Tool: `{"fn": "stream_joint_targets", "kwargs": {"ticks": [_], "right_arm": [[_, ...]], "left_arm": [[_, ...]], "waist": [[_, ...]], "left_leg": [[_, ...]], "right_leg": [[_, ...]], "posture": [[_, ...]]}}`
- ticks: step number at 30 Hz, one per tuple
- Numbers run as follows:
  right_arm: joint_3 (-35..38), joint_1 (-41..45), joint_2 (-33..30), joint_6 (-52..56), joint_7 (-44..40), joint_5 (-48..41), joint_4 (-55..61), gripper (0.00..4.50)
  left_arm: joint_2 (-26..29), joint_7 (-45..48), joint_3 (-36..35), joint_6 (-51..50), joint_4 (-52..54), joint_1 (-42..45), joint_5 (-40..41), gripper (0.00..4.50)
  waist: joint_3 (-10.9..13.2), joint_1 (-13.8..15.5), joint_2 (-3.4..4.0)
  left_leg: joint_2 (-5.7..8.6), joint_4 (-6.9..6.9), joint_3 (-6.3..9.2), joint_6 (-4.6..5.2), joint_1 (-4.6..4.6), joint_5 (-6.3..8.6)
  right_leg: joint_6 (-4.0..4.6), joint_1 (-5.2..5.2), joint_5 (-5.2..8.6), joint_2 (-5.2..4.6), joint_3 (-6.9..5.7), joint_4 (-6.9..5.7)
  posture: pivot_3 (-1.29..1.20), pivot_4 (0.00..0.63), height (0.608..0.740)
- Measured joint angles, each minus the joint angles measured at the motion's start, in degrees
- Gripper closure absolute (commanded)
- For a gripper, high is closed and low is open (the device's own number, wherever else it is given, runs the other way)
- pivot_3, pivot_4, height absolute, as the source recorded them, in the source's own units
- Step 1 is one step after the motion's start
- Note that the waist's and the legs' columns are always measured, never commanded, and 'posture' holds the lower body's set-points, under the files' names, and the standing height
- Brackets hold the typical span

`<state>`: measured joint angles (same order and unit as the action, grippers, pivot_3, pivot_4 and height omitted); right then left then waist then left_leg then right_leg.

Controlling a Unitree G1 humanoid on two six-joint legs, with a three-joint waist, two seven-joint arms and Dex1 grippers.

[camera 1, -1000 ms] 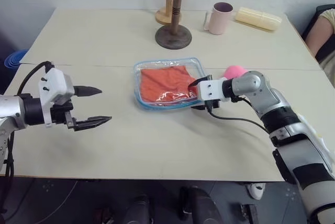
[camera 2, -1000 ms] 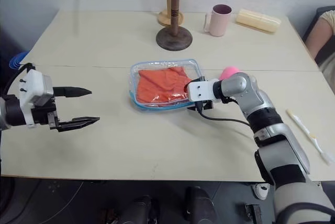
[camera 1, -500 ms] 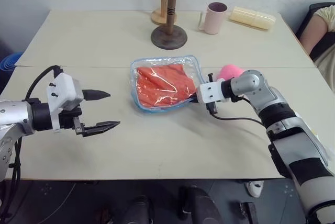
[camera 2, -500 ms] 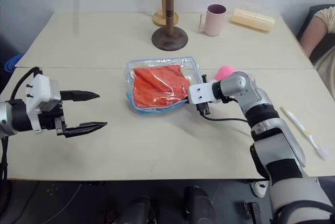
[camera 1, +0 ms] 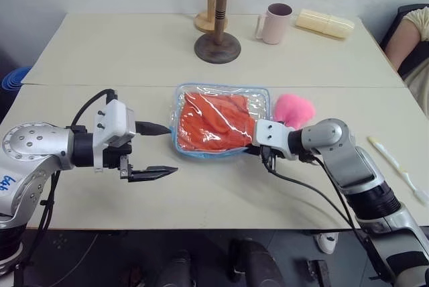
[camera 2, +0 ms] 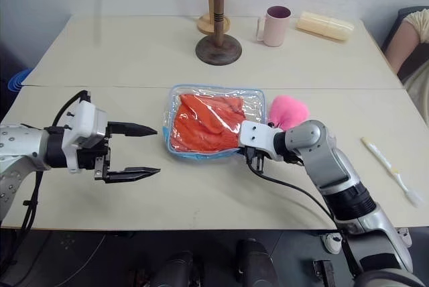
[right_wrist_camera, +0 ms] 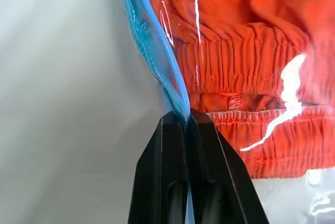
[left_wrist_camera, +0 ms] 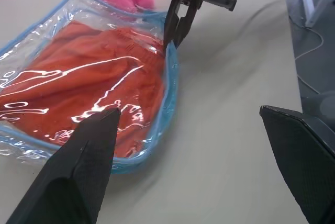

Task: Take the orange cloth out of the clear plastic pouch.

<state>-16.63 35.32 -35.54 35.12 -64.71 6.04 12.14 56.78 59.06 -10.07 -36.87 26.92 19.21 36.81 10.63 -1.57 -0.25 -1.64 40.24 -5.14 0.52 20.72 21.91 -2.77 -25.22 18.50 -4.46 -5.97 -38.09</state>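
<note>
At frame centre, the right gripper [right_wrist_camera: 187, 122] pinches the clear plastic pouch [camera 1: 221, 123] by its blue edge; that thin trim could slip free. The left gripper [camera 1: 159, 150] moves towards the pouch with jaws apart at lower left.

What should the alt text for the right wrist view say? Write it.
The right gripper is shut on the blue-trimmed edge of the clear plastic pouch. The orange cloth lies wrinkled inside it, on a pale table.

Glossy clear plastic pouch [camera 1: 221, 129] over wrinkled, seemingly woven orange cloth [camera 1: 216, 121].

Person [camera 1: 410, 35] mostly cut off
</note>
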Motion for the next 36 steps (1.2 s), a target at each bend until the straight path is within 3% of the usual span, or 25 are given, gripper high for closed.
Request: {"fn": "stream_joint_targets", "kwargs": {"ticks": [6, 10, 14, 23, 28, 30, 33, 36], "right_arm": [[0.8, 0.3, -0.5, 15.2, 3.7, -1.8, 9.6, 4.45], [-0.7, -2.3, -2.3, 13.5, 5.6, -1.9, 10.5, 4.45], [-2.2, -5.7, -4.5, 5.7, 6.6, -1.6, 9.9, 3.43], [1.0, -9.1, -8.8, -4.9, 5.2, -4.9, 7.9, 0.45], [12.5, -8.9, -9.7, -0.7, 4.1, -14.3, 12.2, 0.45], [19.3, -8.0, -10.5, 6.2, 4.4, -19.5, 13.6, 0.45], [29.4, -6.8, -12.4, 16.1, 7.5, -24.1, 12.2, 0.45], [35.2, -6.8, -11.9, 22.0, 13.7, -24.4, 7.8, 0.45]], "left_arm": [[-0.7, 1.5, 2.0, 0.7, -0.5, 1.3, 0.0, 0.00], [-1.1, 2.0, 2.4, 1.1, -0.7, 2.3, -0.1, 0.00], [-1.2, 2.3, 2.4, 1.3, -0.9, 2.4, -0.1, 0.00], [-1.2, 2.5, 2.2, 1.4, -0.9, 1.9, -0.1, 0.00], [-2.1, 2.2, 2.2, 1.3, -0.7, 1.4, -0.1, 0.00], [-2.3, 2.1, 2.2, 1.3, -0.6, 0.7, 0.0, 0.00], [-2.7, 1.9, 2.2, 1.3, -0.5, 0.3, 0.0, 0.00], [-2.7, 1.9, 2.1, 1.3, -0.5, 0.3, 0.0, 0.00]], "waist": [[0.0, 0.1, -0.01], [0.0, 0.1, -0.02], [0.0, 0.0, -0.02], [0.0, 0.0, -0.03], [0.0, 0.1, -0.03], [0.0, 0.1, -0.03], [0.0, 0.2, -0.03], [0.0, 0.2, -0.04]], "left_leg": [[0.04, 0.00, 0.00, 0.00, 0.00, 0.00], [0.06, -0.01, 0.00, 0.00, 0.00, 0.00], [0.08, -0.01, -0.03, 0.00, -0.01, 0.00], [0.05, -0.01, -0.05, 0.00, -0.19, 0.00], [0.04, -0.01, -0.04, 0.00, -0.20, 0.00], [0.04, -0.01, -0.03, 0.00, -0.22, 0.00], [0.03, -0.07, 0.01, 0.00, -0.30, 0.00], [0.04, -0.17, -0.03, 0.01, -0.51, 0.00]], "right_leg": [[0.00, 0.00, 0.00, 0.00, -0.01, 0.02], [0.00, 0.00, 0.00, 0.01, -0.02, 0.02], [0.00, 0.00, 0.00, 0.02, -0.01, 0.02], [0.00, 0.19, 0.00, 0.02, 0.01, 0.04], [0.00, 0.20, 0.00, 0.02, 0.01, 0.03], [0.00, 0.25, 0.00, 0.01, 0.01, 0.04], [0.00, 0.37, 0.00, 0.01, -0.01, 0.10], [0.00, 0.61, 0.00, 0.01, 0.02, 0.18]], "posture": [[0.00, 0.150, 0.740], [0.00, 0.150, 0.740], [0.00, 0.150, 0.740], [0.00, 0.150, 0.740], [0.00, 0.150, 0.740], [0.00, 0.150, 0.740], [0.00, 0.150, 0.740], [0.00, 0.150, 0.740]]}}
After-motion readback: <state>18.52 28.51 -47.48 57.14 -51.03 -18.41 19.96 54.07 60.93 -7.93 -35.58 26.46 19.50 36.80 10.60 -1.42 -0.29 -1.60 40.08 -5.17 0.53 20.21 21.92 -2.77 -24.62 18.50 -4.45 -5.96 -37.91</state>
